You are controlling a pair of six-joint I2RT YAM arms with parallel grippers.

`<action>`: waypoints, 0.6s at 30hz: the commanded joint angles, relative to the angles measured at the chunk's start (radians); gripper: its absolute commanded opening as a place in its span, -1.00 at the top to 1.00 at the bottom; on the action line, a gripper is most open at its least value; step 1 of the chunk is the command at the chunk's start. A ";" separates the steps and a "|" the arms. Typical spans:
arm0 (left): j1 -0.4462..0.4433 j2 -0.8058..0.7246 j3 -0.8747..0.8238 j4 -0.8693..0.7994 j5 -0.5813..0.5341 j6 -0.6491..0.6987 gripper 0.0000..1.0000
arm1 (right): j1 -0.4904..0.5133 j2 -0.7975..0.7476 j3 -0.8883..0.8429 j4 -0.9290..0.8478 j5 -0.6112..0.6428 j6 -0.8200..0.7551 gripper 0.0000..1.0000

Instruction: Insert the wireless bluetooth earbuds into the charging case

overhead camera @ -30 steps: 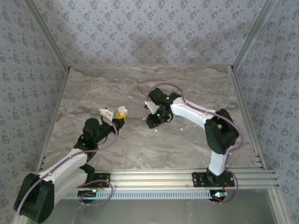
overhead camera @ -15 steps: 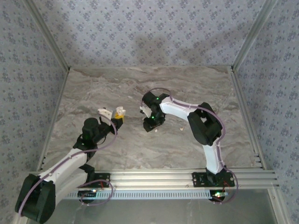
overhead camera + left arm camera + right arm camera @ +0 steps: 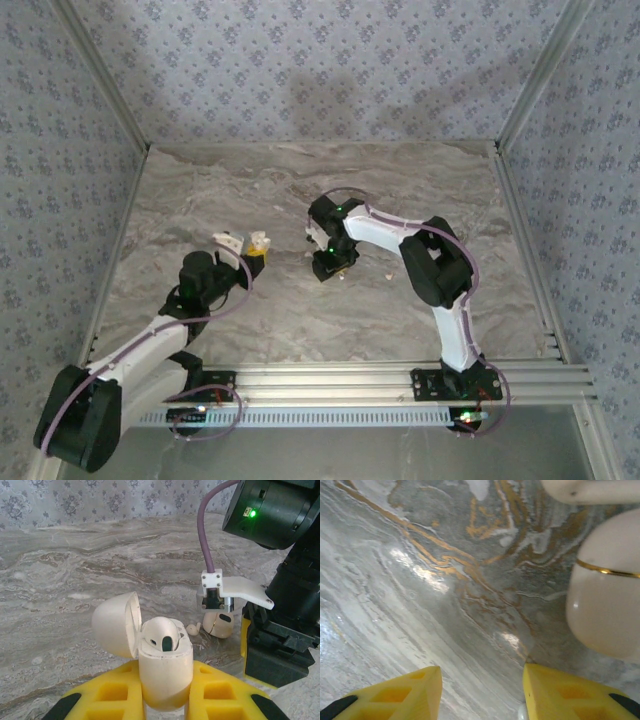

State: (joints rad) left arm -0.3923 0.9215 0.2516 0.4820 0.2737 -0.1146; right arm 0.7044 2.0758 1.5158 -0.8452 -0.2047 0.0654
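The charging case (image 3: 165,672) stands upright between my left gripper's (image 3: 165,676) yellow fingers, which are shut on it. Its lid (image 3: 116,624) hangs open to the left, and one earbud (image 3: 162,632) sits in the case's mouth. In the top view the left gripper (image 3: 256,247) holds the case (image 3: 230,241) left of centre. A second cream charging case, shut, with a dark spot lies on the table just beyond, under my right arm. In the right wrist view that shut case lies right of my right gripper (image 3: 482,677), outside its open jaws, with bare table between them.
The marble table (image 3: 300,190) is walled by patterned panels at the back and sides. A small pale bit (image 3: 192,628) lies beside the shut case. My right arm's black wrist (image 3: 280,625) stands close to the right of the case. Another white object (image 3: 590,490) shows at the right wrist view's top edge.
My right arm has folded in and its gripper has come down close to the table, beside the shut case, with jaws spreading. The left gripper and case have barely moved.
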 commanded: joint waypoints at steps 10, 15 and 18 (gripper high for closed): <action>0.009 0.022 0.037 0.021 0.036 0.014 0.75 | 0.000 -0.068 -0.046 -0.113 0.076 0.017 0.07; 0.009 0.026 0.042 0.018 0.042 0.014 0.75 | 0.000 -0.131 -0.048 -0.134 0.064 0.028 0.06; 0.009 0.026 0.044 0.017 0.044 0.013 0.75 | -0.011 -0.169 -0.040 -0.135 0.065 -0.003 0.05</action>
State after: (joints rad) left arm -0.3923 0.9466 0.2535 0.4812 0.2955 -0.1143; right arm 0.7025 1.9717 1.4704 -0.9367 -0.1452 0.0734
